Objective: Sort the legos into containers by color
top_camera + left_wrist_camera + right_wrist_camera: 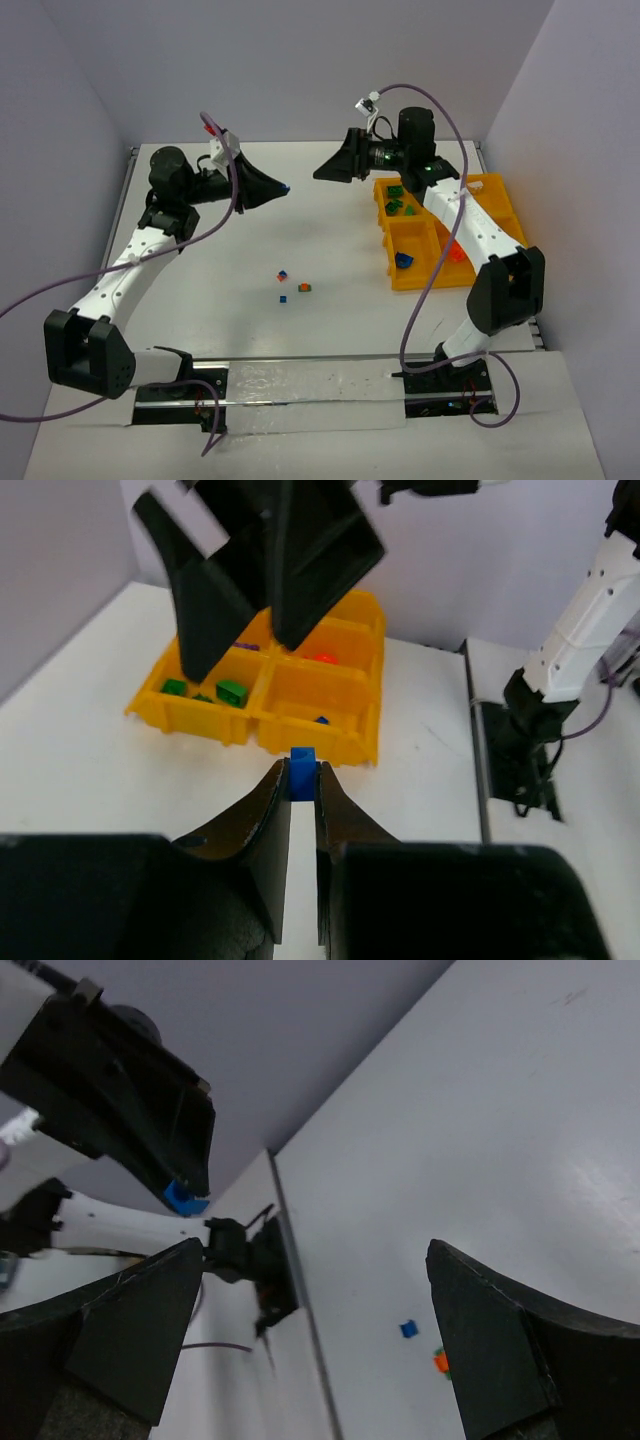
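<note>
**Blue brick held in left grip above the table; tray not yet reached**

Nearest the arm bases, three small loose bits (282, 273) lie close together on the white table (220, 310), well apart from the tray. Beyond them the left gripper (302, 785) is raised above the table. Its jaws are narrow, pinching a small blue brick (302, 770) by two opposite flat sides at the very fingertips.

The brick is judged light, rigid and smooth-sided. The hold is shallow, so a knock could twist it out.

The right gripper (325, 172) hangs wide and empty between the brick and the yellow-orange tray (300, 742), and room to pass it looks limited.

In the tray, the compartment holding a blue piece (321, 720) is the likely target. Green bricks (232, 691) sit in the one beside it. The divider walls call for a descent from above.
</note>
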